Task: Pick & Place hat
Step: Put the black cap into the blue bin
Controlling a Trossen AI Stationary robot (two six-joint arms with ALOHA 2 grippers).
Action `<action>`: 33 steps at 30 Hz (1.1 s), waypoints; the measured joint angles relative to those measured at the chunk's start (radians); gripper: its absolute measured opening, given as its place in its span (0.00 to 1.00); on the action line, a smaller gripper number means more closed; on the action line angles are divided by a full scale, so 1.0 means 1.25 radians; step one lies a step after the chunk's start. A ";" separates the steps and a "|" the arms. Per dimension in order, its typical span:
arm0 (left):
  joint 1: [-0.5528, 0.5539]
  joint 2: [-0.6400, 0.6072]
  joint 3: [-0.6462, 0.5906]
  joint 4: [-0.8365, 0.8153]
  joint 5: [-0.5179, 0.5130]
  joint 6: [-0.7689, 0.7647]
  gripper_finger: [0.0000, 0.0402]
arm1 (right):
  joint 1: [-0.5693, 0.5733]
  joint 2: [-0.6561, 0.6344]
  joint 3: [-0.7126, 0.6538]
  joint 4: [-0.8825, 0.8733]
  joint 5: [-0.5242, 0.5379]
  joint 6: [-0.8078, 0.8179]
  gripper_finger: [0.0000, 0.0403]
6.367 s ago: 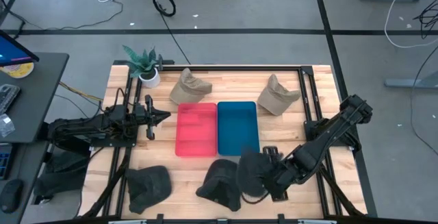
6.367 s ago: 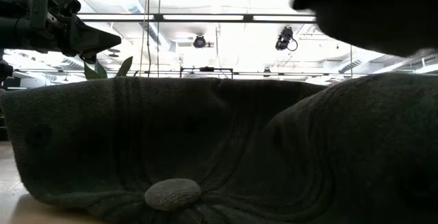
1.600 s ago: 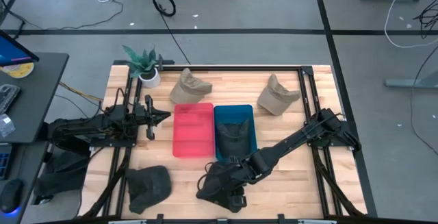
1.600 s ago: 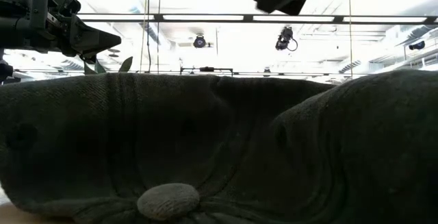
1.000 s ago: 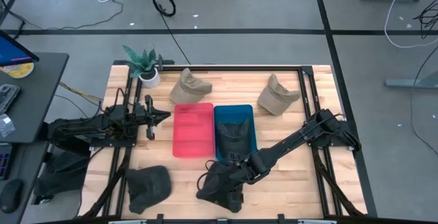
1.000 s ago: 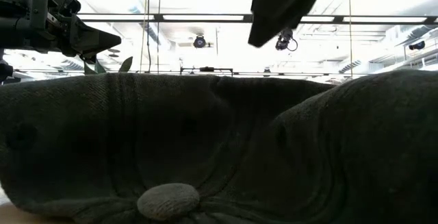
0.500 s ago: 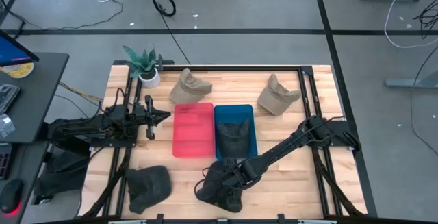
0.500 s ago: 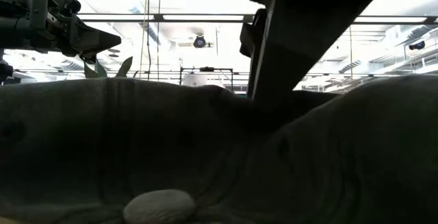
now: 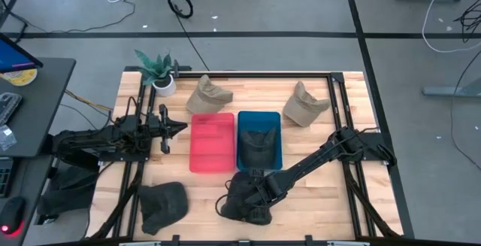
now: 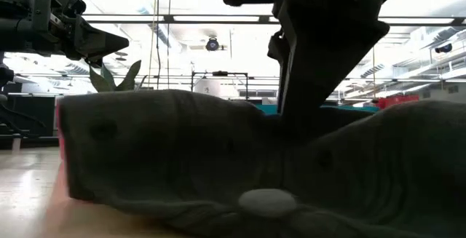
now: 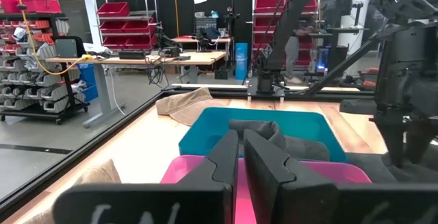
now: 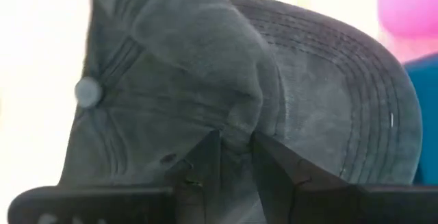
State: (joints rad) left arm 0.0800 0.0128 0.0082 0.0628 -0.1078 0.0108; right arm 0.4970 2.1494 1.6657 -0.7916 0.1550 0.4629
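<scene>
The dark hat hides the right gripper's fingertips (fabric bunched between them).

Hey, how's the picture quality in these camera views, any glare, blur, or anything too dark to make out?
Low view: ceiling lights glare behind, so the dark hat and right gripper read nearly as silhouettes. Right wrist view: the table around the hat is washed out white. Left wrist view: the left gripper close up is soft, the blue bin sharper. High view: even light.
</scene>
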 joint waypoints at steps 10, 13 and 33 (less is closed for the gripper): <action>0.000 0.000 0.000 0.000 0.000 0.000 0.07 | -0.001 0.000 0.000 -0.032 0.017 -0.008 0.16; 0.000 0.000 0.000 0.000 0.000 0.000 0.07 | -0.001 0.000 0.000 -0.036 0.002 -0.032 0.04; 0.000 0.000 0.000 -0.007 0.000 0.000 0.07 | 0.030 -0.031 0.234 -0.228 0.099 -0.208 0.00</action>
State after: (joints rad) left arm 0.0803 0.0129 0.0082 0.0544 -0.1077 0.0108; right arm 0.5342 2.1101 1.9584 -1.0772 0.2792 0.2027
